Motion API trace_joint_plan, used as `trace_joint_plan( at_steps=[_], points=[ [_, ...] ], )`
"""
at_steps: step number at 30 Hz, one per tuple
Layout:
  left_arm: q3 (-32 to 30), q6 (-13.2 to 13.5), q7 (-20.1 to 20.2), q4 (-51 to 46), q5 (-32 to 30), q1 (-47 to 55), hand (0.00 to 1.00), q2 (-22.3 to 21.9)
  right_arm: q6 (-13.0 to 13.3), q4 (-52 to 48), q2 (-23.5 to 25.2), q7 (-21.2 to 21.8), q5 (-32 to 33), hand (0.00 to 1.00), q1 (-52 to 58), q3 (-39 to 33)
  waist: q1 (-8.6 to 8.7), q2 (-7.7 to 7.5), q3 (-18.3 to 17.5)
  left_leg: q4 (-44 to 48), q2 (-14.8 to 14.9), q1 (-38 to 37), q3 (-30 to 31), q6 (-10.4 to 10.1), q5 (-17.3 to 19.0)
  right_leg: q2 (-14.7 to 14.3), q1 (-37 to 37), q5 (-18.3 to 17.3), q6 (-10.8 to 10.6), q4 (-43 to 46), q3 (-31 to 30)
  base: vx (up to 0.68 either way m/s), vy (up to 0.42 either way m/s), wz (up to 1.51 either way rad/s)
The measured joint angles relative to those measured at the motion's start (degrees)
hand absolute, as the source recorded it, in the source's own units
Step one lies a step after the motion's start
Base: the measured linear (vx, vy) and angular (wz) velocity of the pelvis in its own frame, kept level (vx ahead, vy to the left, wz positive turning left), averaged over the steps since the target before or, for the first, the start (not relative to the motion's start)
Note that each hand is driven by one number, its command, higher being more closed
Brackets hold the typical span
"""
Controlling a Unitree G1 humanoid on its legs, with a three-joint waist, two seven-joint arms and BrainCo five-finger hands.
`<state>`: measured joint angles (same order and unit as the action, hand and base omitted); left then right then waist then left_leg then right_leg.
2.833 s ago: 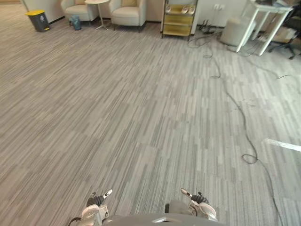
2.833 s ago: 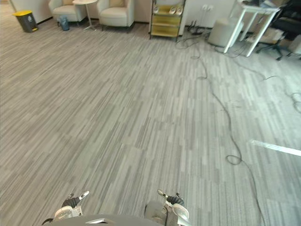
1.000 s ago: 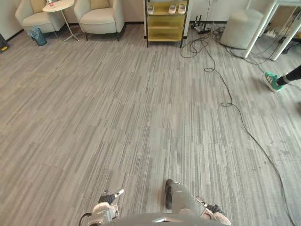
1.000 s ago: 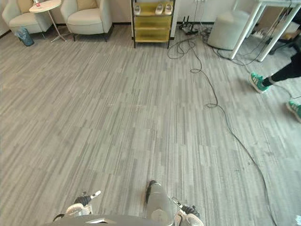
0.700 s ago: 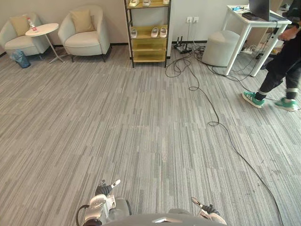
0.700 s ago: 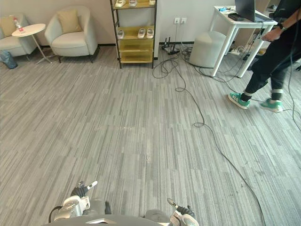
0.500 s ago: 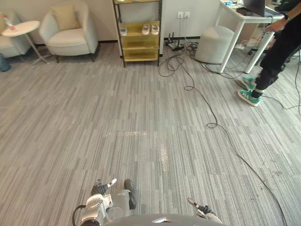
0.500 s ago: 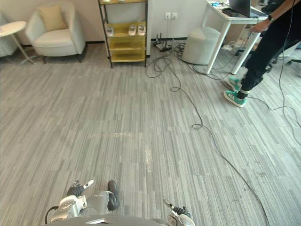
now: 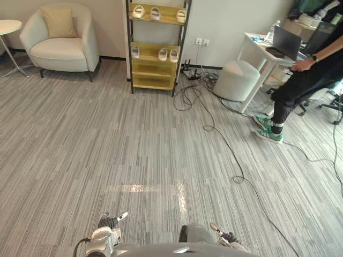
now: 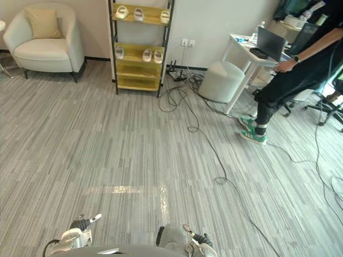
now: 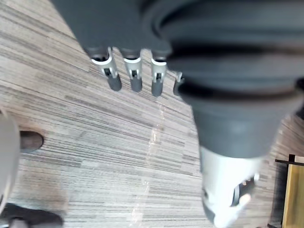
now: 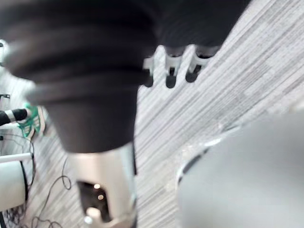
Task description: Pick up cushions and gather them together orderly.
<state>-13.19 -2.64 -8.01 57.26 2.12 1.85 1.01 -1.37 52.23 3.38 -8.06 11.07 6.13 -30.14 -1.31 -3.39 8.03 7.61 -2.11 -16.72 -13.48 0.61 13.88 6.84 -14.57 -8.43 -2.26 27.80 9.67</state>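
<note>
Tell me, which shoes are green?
The green shoes are on the feet of the person standing beside the white desk. The pale shoes sit on the yellow rack; none there are green.

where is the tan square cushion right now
The tan square cushion sits on the cream armchair at the upper left of the left eye view, left of the yellow shoe shelf.

Grey striped floor (image 9: 107, 139) carries armchair (image 9: 59, 51) far left, yellow shelf (image 9: 153, 80) against wall, pouf (image 9: 236, 80), white desk (image 9: 262, 49), person (image 9: 303, 80) standing right. Cushion (image 9: 58, 22) on armchair; shoes (image 9: 155, 13) on shelf.
</note>
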Motion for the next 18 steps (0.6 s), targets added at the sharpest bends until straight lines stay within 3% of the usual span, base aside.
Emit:
trace_joint_plan(
  at_steps=[1, 2, 3, 6, 7, 8, 9, 11, 12, 16, 18],
  points=[
    [-0.83, 0.07, 0.04, -0.09, -0.02, -0.01, 0.0, -0.55, -0.01, -0.02, -0.16, -0.05, 0.03, 0.0, 0.31, -0.12, 0.3, 0.5, 0.09, -0.02, 0.35, -0.99, 1.97, 0.11, 2.3, -1.6, -0.12, 3.78, 0.31, -7.73, -2.68, 0.47, -0.15, 0.85],
    [-1.36, 0.09, 0.07, -0.15, -0.03, 0.04, 0.0, -0.92, -0.06, 0.13, -0.47, -0.05, 0.04, 0.0, 0.46, -0.22, 0.46, 0.98, 0.41, -0.11, 0.63, -1.82, 2.91, -0.42, 3.69, -2.26, 0.17, 7.76, 0.46, -8.16, -3.21, 0.48, -0.187, 0.73],
    [-2.51, 0.02, 0.11, 0.51, -0.03, 0.41, 0.0, -2.18, -0.18, 0.5, -1.91, -0.05, 0.01, 0.0, 0.03, -0.15, 0.03, 3.36, 0.66, -0.38, 2.19, -3.59, 4.47, -1.25, 4.32, -3.6, 0.97, 9.27, 1.21, -6.61, -2.7, 0.38, -0.15, 0.34],
    [-4.3, 0.15, 0.13, 0.62, -0.02, 1.17, 0.0, -4.45, 0.05, 0.38, -3.3, -0.02, 0.23, 0.0, -0.59, 0.48, -0.28, 5.91, 0.56, 5.57, 4.19, -1.52, 6.01, -2.49, 3.59, -4.37, 1.36, 4.82, 2.35, -4.35, -1.38, 0.47, -0.226, 0.19],
    [-4.88, 0.09, 0.33, 0.07, -0.01, 1.19, 0.0, -4.7, -0.09, 0.4, -3.67, -0.06, 0.31, 0.0, -0.74, 0.6, 0.45, 6.28, 0.79, 19.12, 5.41, 4.35, 7.55, -4.69, 2.23, -4.56, 3.77, 2.93, 2.64, -5.41, -0.47, 0.43, -0.248, 0.4],
    [-5.25, 0.09, 0.53, -0.35, -0.03, 1.14, 0.0, -4.74, -0.1, 0.38, -3.67, -0.12, 0.32, 0.0, -0.65, 0.65, 0.66, 6.42, 0.9, 26.14, 6.26, 7.36, 7.7, -6.16, 0.4, -4.59, 5.35, 2.48, 2.92, -6.28, -0.03, 0.34, -0.19, 0.37],
    [-5.8, 0.1, 0.7, -0.61, -0.03, 1.14, 0.0, -4.87, -0.1, 0.4, -3.71, -0.2, 0.42, 0.0, -0.4, 0.7, 0.47, 6.29, 1.13, 33.33, 7.54, 10.67, 7.67, -6.31, -2.28, -4.73, 7.12, 2.26, 3.23, -7.29, 0.14, 0.24, -0.118, 0.12],
    [-5.85, 0.15, 0.92, -1.73, -0.05, 1.25, 0.0, -4.77, -0.1, 0.53, -3.68, -0.23, 0.94, 0.0, 0.35, 1.36, -0.59, 6.38, 1.14, 45.23, 10.64, 15.82, 5.78, -5.71, -2.62, -5.26, 12.2, 1.28, 3.89, -9.83, 0.5, 0.29, -0.132, -0.11],
    [-5.4, 0.16, 0.93, -2.12, -0.07, 1.38, 0.0, -4.63, -0.11, 0.6, -3.69, -0.23, 1.05, 0.0, 0.47, 1.93, -0.54, 6.24, 1.14, 46.51, 11.93, 18.4, 4.87, -4.74, -2.1, -5.22, 14.74, 0.67, 3.8, -11.29, 0.45, 0.25, -0.096, -0.13],
    [-4.48, 0.22, 0.95, -2.6, -0.1, 1.71, 0.0, -4.23, -0.39, 0.74, -3.51, -0.73, 2.3, 0.0, 0.64, 1.8, -0.84, 5.98, 1.01, 35.14, 13.71, 21.36, 2.14, -3.62, -1.34, -4.23, 18.67, 0.68, 2.4, -14.68, 0.15, 0.21, 0.011, -0.06],
    [-3.88, 0.22, 0.93, -2.53, -0.23, 1.56, 0.0, -3.84, -0.46, 0.65, -3.29, -0.73, 2.65, 0.0, 0.77, 1.82, -0.78, 5.45, 1.04, 20.43, 12.09, 21.04, 2.22, -3.78, -1.43, -2.48, 19.23, 0.07, 0.85, -15.04, -0.28, 0.22, 0.178, 0.07]
  ],
)
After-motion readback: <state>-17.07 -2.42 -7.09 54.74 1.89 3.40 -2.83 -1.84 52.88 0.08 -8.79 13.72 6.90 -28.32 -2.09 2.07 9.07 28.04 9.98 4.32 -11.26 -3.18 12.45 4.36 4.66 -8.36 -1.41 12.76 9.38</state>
